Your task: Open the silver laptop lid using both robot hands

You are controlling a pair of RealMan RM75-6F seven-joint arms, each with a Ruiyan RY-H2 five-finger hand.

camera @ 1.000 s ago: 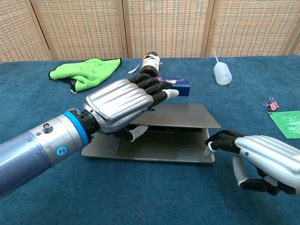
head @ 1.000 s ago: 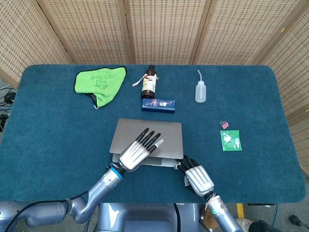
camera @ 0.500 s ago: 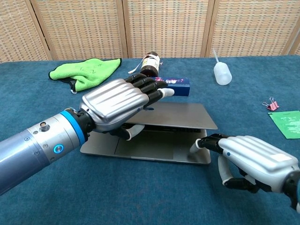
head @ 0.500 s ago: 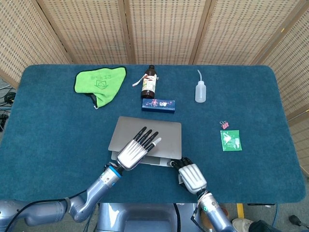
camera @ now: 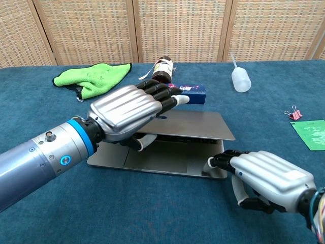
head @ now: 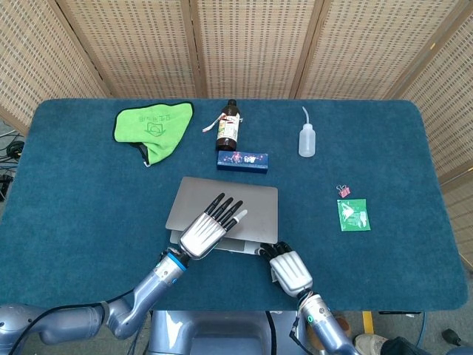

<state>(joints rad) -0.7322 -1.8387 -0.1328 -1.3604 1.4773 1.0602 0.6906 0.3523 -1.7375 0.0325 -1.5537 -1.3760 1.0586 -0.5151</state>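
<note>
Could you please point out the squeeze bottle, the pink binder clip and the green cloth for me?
squeeze bottle (head: 307, 140), head view, on its translucent body below the nozzle.
pink binder clip (head: 344, 191), head view, on the clip's pink body.
green cloth (head: 153, 123), head view, on the middle of the cloth near its printed logo.

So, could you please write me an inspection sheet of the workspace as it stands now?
Surface: table with dark teal cloth cover.
Job's things: silver laptop, lid raised part-way off its base.
Clutter: green microfibre cloth, brown glass bottle, small blue box, white squeeze bottle, pink binder clip, green packet.
Hands: left hand grips the lid's front edge, fingers on top, thumb underneath; right hand touches the base's front right corner with its fingertips.
Cables: black cables at the far left edge.
Surroundings: woven wicker screen panels behind the table.
</note>
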